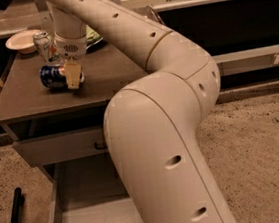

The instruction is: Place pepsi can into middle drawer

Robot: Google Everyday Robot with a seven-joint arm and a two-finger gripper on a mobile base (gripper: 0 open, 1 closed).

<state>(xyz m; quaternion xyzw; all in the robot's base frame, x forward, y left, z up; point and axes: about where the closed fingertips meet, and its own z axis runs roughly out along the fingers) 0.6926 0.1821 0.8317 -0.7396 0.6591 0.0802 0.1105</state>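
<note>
on the brown desk (pixel 28 103) the pepsi can (pixel 52 76) lies on its side, with the end effector (pixel 72 78) lowered close against one end of it; whether it grips the can i cannot tell. the middle drawer (pixel 82 185) stands pulled out below the desk, well apart from the can.

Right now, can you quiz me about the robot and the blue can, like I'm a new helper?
1. Fill in: the middle drawer is pulled ____.
2. Where is the gripper? A) inside the middle drawer B) beside the pepsi can, above the table C) under the table
3. True or false: the pepsi can stands upright.

Key: 1 open. 2 B. 3 false, it lies on its side.
</note>
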